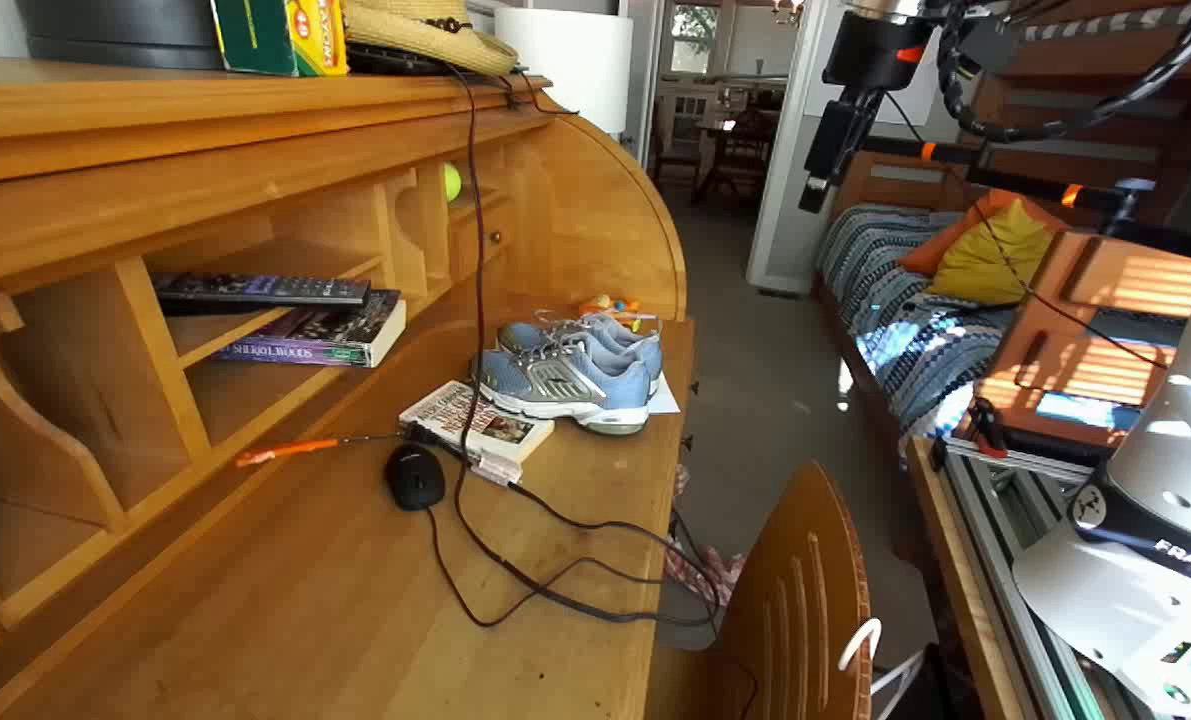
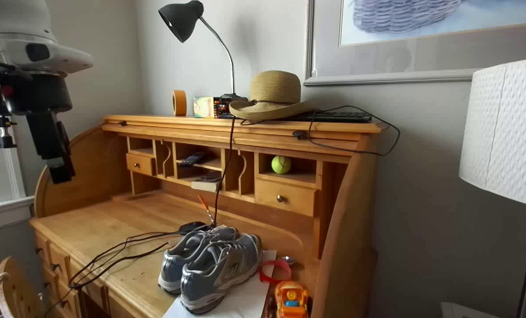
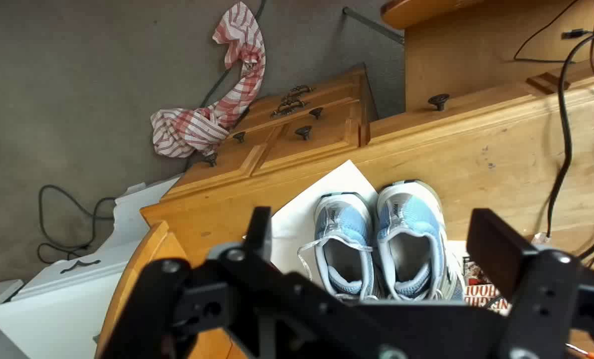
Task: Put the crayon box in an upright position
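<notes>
The crayon box (image 1: 300, 38) lies on the desk's top ledge, showing a green face and a yellow face with a small red mark; its lettering runs sideways. In an exterior view the crayon box (image 2: 204, 107) looks wider than tall, with a pale yellow part and a dark part. It is out of the wrist view. My gripper (image 1: 815, 195) hangs in the air away from the desk's ledge, pointing down; it also shows at the left in an exterior view (image 2: 62, 174). In the wrist view the gripper (image 3: 376, 234) has its fingers wide apart with nothing between them.
A straw hat (image 2: 275, 95), a black lamp (image 2: 181, 20) and an orange tape roll (image 2: 179, 103) stand near the box on the ledge. A cable hangs over the desk front. Shoes (image 1: 570, 375), a book (image 1: 480, 425) and a mouse (image 1: 415, 476) lie on the desktop.
</notes>
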You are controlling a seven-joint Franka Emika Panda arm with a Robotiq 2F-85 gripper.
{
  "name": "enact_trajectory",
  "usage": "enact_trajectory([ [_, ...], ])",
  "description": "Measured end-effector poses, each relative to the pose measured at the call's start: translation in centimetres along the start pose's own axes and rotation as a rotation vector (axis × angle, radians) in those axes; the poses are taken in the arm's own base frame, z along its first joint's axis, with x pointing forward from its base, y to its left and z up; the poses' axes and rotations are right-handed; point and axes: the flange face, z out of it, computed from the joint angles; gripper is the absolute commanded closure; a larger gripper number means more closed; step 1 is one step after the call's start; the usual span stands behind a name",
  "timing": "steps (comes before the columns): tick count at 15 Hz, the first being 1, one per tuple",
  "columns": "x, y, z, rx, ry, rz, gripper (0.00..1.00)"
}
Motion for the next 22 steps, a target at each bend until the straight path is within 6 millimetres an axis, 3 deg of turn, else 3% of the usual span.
enact_trajectory([
  [8, 0.1, 0.0, -0.1, 0.001, 0.002, 0.0, 0.0],
  [10, 1.0, -0.1, -1.3, 0.011, 0.055, -0.001, 0.0],
  [17, 9.7, -0.6, -9.8, 0.161, 0.361, -0.019, 0.0],
  [22, 16.9, -0.8, -15.3, 0.367, 0.471, -0.169, 0.0],
])
